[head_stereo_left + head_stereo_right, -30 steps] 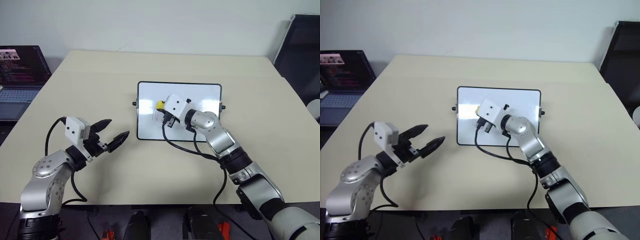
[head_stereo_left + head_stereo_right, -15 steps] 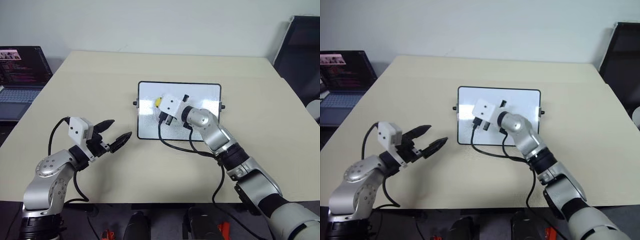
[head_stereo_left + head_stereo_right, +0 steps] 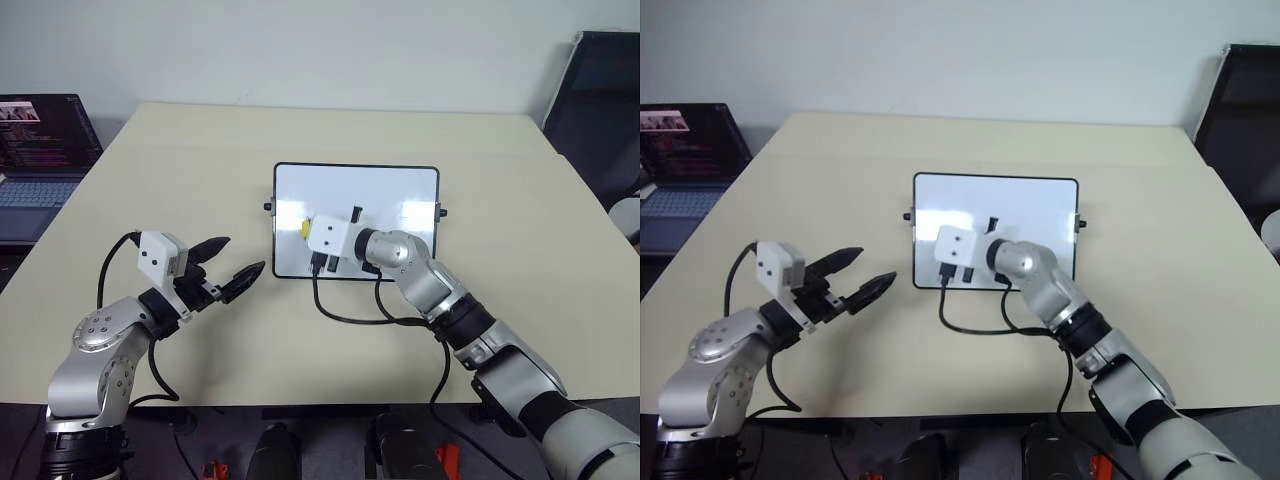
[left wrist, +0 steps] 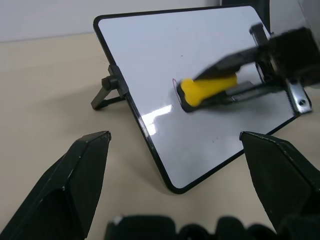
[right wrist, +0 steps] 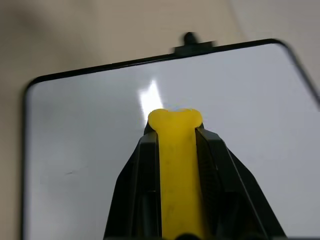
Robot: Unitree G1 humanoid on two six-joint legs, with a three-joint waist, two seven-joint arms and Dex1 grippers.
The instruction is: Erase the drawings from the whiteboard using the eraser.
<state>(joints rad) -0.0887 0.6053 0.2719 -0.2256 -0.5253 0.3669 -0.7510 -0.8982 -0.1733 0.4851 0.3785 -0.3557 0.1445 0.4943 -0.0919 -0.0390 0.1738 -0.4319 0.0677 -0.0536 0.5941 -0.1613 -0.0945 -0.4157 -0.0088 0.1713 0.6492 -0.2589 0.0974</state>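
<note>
The whiteboard (image 3: pixel 370 190) stands tilted on the beige table, black-framed, with small knobs at its sides. My right gripper (image 5: pixel 175 127) is shut on the yellow eraser (image 5: pixel 175 165), whose tip presses on the board's left half (image 3: pixel 303 228). In the left wrist view the eraser (image 4: pixel 207 89) lies against the board (image 4: pixel 160 50), and a thin dark mark (image 4: pixel 174 83) sits right at its tip. Of the drawings I make out only a few small faint marks elsewhere on the white surface. My left gripper (image 3: pixel 240 258) hovers open to the left of the board, pointing at it, with nothing between its fingers.
An open laptop (image 3: pixel 40 150) sits on a lower surface past the table's left edge. A black chair (image 3: pixel 600 100) stands at the far right. The right arm's cable (image 3: pixel 350 315) loops onto the table (image 3: pixel 330 340) in front of the board.
My right gripper has slid the eraser leftward and nearer across the board, and its wrist has rolled. The marks seen by it a second ago have gone. The left arm stayed still.
</note>
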